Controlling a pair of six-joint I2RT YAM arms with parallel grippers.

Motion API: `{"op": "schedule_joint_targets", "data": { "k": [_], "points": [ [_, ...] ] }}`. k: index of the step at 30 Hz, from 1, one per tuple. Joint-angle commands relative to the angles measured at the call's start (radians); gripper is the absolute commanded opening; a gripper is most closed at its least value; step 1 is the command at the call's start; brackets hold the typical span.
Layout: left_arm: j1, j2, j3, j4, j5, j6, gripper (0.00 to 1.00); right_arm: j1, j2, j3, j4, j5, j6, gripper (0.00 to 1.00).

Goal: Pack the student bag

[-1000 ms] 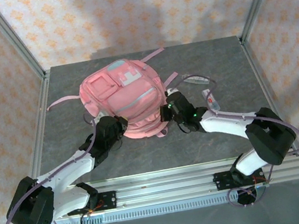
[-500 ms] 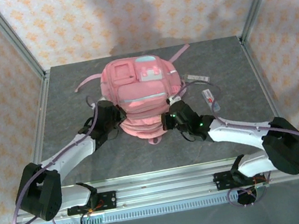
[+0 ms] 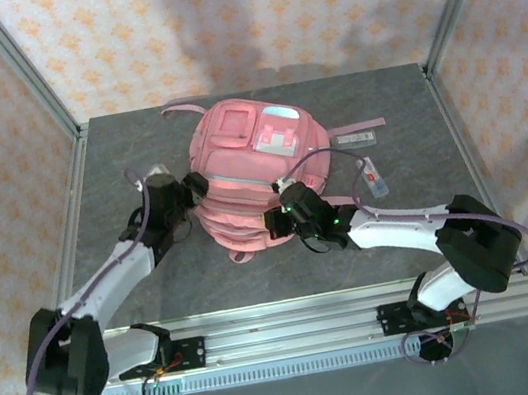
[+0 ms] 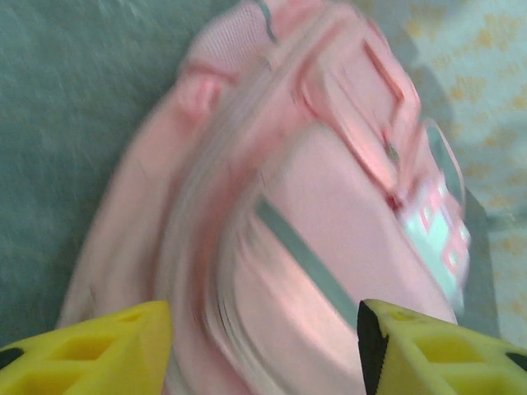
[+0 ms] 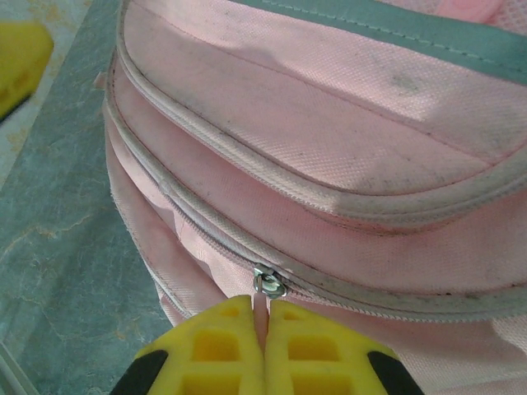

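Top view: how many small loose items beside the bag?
2 small items, both right of the student bag: one by its strap, one nearer the right arm. Some may be hidden.

Peach floral wallpaper (image 3: 215,23) rises behind a grey stone-patterned table (image 3: 207,280) framed by aluminium posts (image 3: 23,65)

A grey table (image 3: 136,280) carries the student bag (image 3: 250,174) and two small items (image 3: 372,176).

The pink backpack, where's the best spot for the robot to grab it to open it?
On the backpack, pinch the small zipper pull on the end facing the robot, coming in from that side. It sticks out thin and flat, easy to pinch; the right claw is shut on it.
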Motion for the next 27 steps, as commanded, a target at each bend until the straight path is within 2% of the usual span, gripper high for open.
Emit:
{"op": "schedule_joint_targets", "data": {
  "k": [1, 7, 15, 17, 19, 21, 22, 27],
  "points": [
    [-0.103, -0.073, -0.080, 0.032, -0.034, -0.103, 0.63, 0.000, -0.005, 0.033, 0.037, 0.006, 0.013, 0.00],
    [-0.237, -0.020, -0.127, 0.133, -0.075, -0.201, 0.67, 0.001, -0.005, 0.020, 0.050, -0.004, 0.019, 0.00],
    [-0.289, 0.185, -0.027, 0.191, -0.101, -0.202, 0.66, 0.000, -0.020, 0.008, 0.057, -0.014, 0.015, 0.00],
    [-0.290, 0.222, -0.008, 0.196, -0.106, -0.205, 0.56, 0.001, -0.016, 0.005, 0.060, -0.021, 0.013, 0.00],
    [-0.290, 0.244, 0.002, 0.199, -0.113, -0.203, 0.26, 0.002, -0.009, 0.000, 0.054, -0.020, 0.011, 0.00],
    [-0.286, 0.248, 0.010, 0.191, -0.116, -0.197, 0.06, 0.002, -0.008, -0.006, 0.038, 0.000, 0.006, 0.00],
    [-0.284, 0.244, 0.015, 0.185, -0.118, -0.194, 0.00, 0.003, -0.010, -0.010, 0.024, 0.017, 0.002, 0.00],
    [-0.246, 0.180, -0.018, 0.170, -0.117, -0.189, 0.00, -0.008, -0.053, -0.047, -0.050, 0.132, -0.018, 0.00]
  ]
}}
